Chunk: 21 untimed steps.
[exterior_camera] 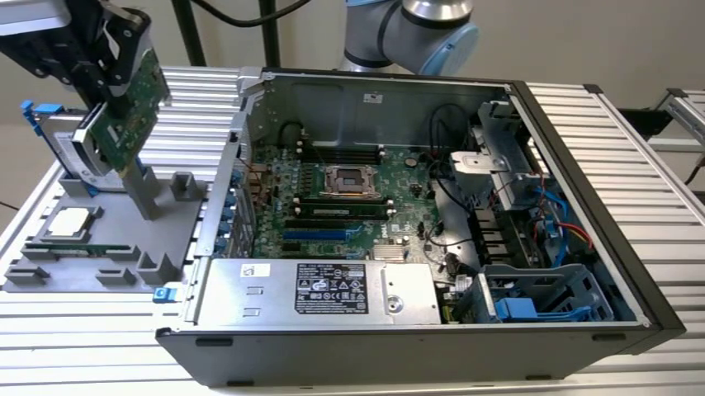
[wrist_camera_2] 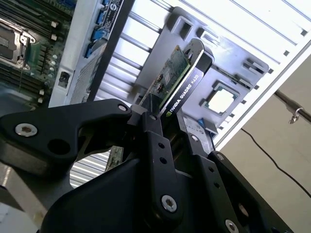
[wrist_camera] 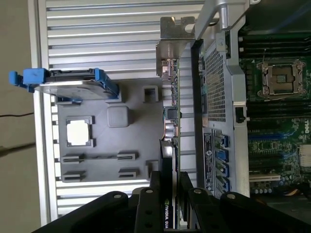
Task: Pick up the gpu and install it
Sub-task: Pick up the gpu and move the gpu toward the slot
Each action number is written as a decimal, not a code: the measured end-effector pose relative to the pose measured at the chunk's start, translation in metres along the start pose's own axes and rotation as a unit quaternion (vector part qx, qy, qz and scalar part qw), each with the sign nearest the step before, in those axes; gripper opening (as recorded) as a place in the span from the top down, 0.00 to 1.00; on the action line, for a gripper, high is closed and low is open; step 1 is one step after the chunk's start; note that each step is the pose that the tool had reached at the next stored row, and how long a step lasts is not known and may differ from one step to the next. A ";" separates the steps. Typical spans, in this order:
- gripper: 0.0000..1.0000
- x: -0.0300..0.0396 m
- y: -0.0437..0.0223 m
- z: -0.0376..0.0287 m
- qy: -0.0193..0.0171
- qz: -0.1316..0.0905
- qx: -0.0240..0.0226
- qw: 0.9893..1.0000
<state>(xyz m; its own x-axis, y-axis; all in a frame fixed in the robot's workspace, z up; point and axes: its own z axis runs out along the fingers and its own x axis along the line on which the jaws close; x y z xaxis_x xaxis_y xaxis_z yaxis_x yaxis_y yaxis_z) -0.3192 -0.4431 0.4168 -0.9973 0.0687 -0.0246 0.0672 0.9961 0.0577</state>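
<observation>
The gpu (exterior_camera: pixel 137 92) hangs pinched in the tool (wrist_camera_2: pixel 169 119) at the exterior view's upper left, above the grey tray (exterior_camera: pixel 177 224), beside the open computer case (exterior_camera: pixel 330 356).

Bright, even light w/ glare on table slats (wrist_camera_2: pixel 243 19), soft shadows.

gpu (exterior_camera: pixel 134 99) x1 | hdd (wrist_camera: pixel 68 83) x1 | cpu chip (exterior_camera: pixel 68 221) x1 | pc case (exterior_camera: pixel 385 363) x1 | tray (exterior_camera: pixel 165 235) x1

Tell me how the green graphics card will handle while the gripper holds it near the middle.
The gpu looks thin and flat, so probably stiff and light. Clamped near the middle by the gripper, it hangs tilted and might pivot if bumped. Its bare board is likely fragile.
</observation>
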 end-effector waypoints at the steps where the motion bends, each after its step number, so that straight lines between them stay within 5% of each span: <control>1: 1.00 -0.0005 0.0000 0.0000 0.000 0.000 0.000 1.000; 21: 1.00 -0.0175 0.0012 0.0000 0.000 0.000 0.000 1.000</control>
<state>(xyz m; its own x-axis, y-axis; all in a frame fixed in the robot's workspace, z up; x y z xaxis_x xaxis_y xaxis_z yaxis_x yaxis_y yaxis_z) -0.3017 -0.4431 0.4172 -0.9973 0.0688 -0.0245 0.0673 0.9961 0.0576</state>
